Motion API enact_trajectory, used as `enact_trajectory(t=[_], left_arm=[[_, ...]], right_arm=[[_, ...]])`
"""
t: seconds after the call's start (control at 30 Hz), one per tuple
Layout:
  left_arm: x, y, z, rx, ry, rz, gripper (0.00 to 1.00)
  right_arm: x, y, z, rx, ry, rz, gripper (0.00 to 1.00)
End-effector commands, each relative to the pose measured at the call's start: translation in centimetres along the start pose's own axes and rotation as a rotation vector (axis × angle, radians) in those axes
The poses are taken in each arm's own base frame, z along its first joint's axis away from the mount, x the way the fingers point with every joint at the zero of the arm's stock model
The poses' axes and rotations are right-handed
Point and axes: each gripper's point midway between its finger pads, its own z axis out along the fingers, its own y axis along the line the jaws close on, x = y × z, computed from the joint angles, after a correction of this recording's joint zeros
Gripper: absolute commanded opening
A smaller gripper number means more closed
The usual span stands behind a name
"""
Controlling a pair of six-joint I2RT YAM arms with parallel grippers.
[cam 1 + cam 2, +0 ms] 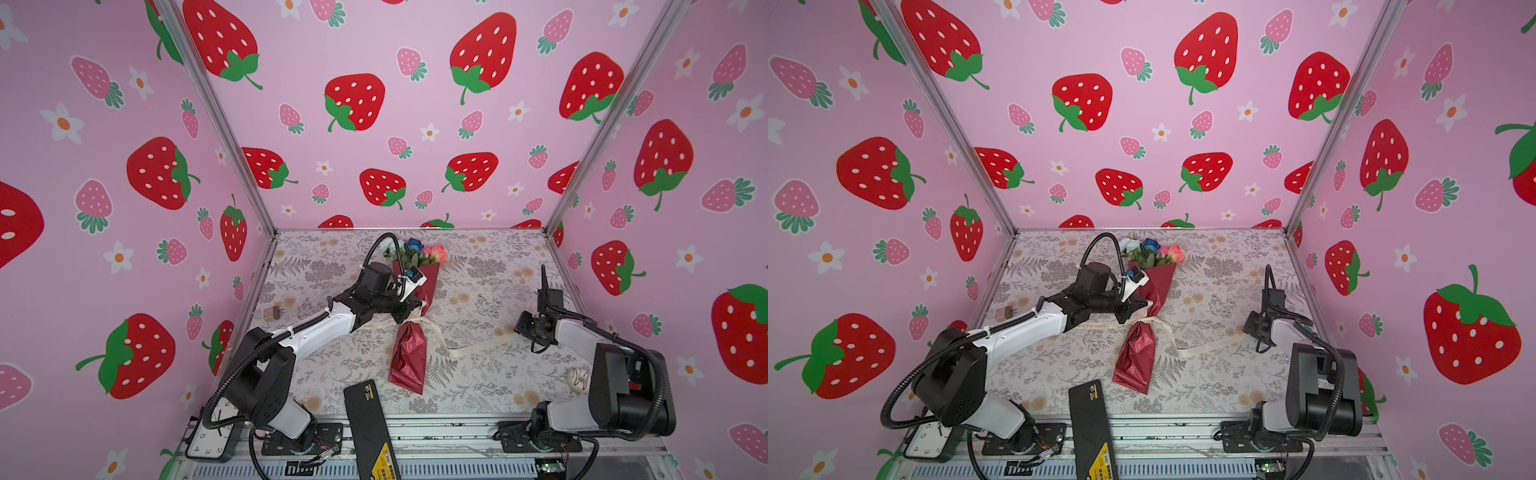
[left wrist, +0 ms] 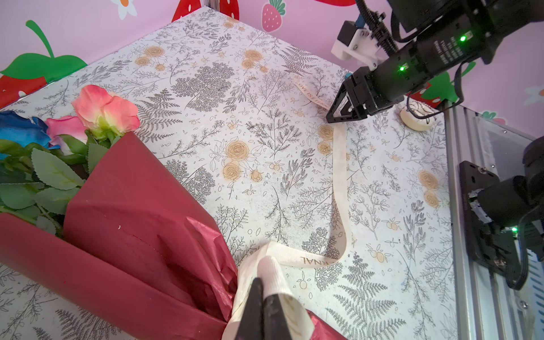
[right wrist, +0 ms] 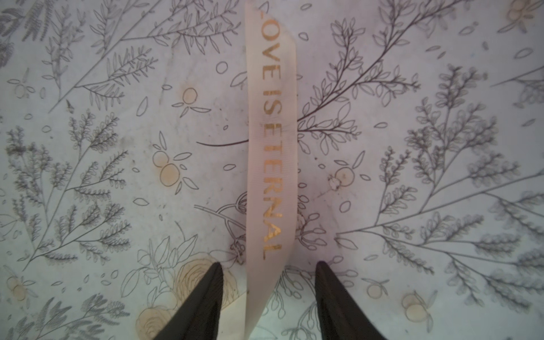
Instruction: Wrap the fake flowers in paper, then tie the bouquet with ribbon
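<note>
Your right hand (image 3: pixel 268 263), at 3 o'clock from the bouquet (image 1: pixel 409 357), stands open astride the ribbon (image 3: pixel 270 147); tug hard and it may slip from your pinching left hand (image 2: pixel 263 273).

A cream ribbon (image 1: pixel 478 347), a brown block (image 1: pixel 272 312) and a round white object (image 1: pixel 578 379) are seen on the flowered counter (image 1: pixel 490 266), a flat black box (image 1: pixel 368 428) and a clock (image 1: pixel 210 434) at its front edge.

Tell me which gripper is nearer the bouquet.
Left. The left gripper is shut on the ribbon against the bouquet at its waist; the right gripper sits off to the side, fingers open around the ribbon.
</note>
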Motion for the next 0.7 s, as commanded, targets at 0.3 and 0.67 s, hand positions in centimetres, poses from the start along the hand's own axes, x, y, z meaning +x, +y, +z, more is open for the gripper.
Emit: enact_trajectory(t=[0.3, 0.67], left_arm=[[-1.3, -0.3, 0.5, 0.029, -0.025, 0.05, 0.0], [-1.1, -1.1, 0.9, 0.011, -0.065, 0.143, 0.0]], right_arm=[[-3.1, 3.1, -0.4, -0.116, -0.033, -0.092, 0.0], [-12.0, 18.3, -13.1, -0.478, -0.309, -0.387, 0.0]])
